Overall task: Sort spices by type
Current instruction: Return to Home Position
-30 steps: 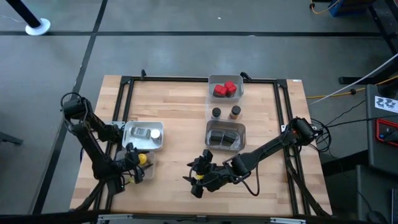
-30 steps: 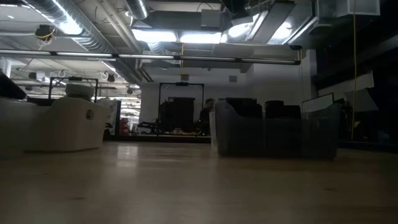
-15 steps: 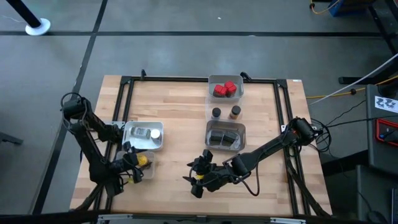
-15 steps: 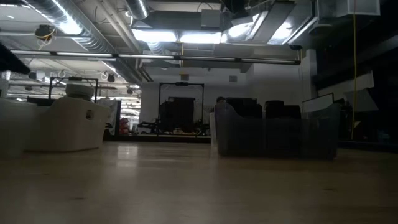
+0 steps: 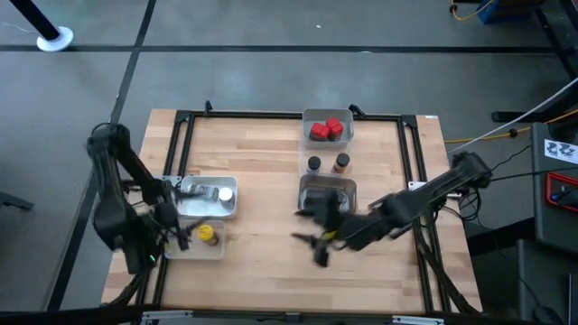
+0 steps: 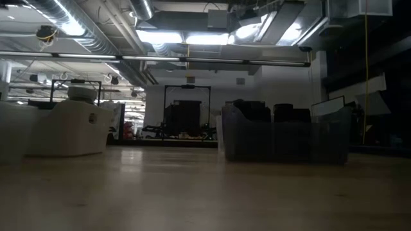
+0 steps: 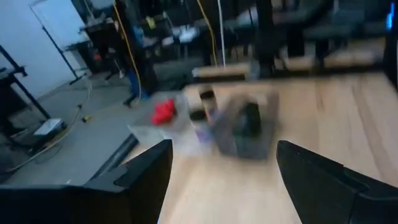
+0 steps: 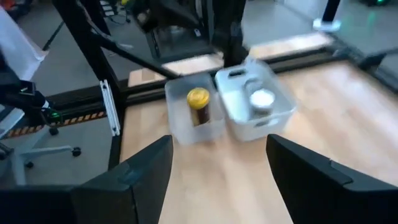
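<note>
1. Left gripper, spread and empty, hangs at the 8 o'clock edge of the desk, beside the yellow jar.
2. Right gripper, spread and empty, is over bare wood toward 5 o'clock.
3. Red boxes sit at the 12 o'clock edge.

The table is pale, matt plank wood; the bin around the yellow jar looks like clear, smooth plastic.

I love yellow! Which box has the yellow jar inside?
The clear bin by the left arm, next to the white bin; only it holds a yellow jar.
</note>
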Controlling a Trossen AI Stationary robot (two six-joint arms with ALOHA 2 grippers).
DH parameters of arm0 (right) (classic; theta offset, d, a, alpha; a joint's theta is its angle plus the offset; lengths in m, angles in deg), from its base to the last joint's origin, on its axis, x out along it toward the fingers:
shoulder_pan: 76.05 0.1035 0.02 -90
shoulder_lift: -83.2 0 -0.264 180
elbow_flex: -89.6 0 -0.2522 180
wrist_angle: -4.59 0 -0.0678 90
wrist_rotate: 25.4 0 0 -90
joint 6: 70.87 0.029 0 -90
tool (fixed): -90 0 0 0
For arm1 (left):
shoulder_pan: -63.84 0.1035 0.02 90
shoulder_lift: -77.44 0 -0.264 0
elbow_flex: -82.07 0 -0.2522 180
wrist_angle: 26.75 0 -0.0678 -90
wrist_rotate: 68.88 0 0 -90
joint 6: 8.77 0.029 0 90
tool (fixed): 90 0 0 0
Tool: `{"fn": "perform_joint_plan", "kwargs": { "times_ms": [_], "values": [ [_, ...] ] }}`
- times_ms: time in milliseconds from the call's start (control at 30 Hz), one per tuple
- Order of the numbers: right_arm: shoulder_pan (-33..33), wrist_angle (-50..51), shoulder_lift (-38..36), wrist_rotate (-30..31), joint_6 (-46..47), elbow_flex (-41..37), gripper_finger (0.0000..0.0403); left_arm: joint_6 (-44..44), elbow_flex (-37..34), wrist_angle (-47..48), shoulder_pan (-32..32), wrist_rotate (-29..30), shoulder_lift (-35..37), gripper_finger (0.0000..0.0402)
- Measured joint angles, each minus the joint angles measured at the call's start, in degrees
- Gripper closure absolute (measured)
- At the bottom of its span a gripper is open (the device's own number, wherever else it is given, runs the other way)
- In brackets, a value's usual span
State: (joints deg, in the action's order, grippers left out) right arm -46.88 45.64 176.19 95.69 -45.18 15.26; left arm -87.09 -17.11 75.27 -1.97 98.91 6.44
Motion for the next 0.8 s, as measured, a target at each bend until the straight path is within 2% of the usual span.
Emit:
{"fn": "perform_joint_plan", "kwargs": {
  "times_ms": [133, 233, 367, 533, 667, 800],
  "values": [
    [-0.4, 7.3, -7.5, -0.2, -4.0, 0.0, 0.0143, 5.4, 3.2, -0.5, 1.9, 4.9, 10.5, 0.0125],
    [-0.4, 11.6, -12.2, -0.2, -6.4, 0.0, 0.0143, 6.3, 3.4, -0.7, 2.1, 4.4, 17.5, 0.0125],
    [-0.3, 12.7, -16.3, -0.9, -6.6, 0.0, 0.0143, 5.1, 3.4, -0.7, 2.1, 3.6, 24.8, 0.0125],
    [-0.7, 13.9, -20.2, 0.2, -15.5, -0.1, 0.0143, 13.4, 3.1, -0.4, 2.1, 8.0, 31.9, 0.0125],
    [-2.2, 18.8, -23.8, -0.5, -17.2, -0.1, 0.0143, 11.3, -2.3, -0.7, 2.0, 8.9, 35.5, 0.0125],
    [-6.0, 20.0, -28.4, -0.9, -16.9, -4.7, 0.0143, 1.9, -10.7, -0.7, 2.0, 11.7, 36.5, 0.0125]
  ]
}}
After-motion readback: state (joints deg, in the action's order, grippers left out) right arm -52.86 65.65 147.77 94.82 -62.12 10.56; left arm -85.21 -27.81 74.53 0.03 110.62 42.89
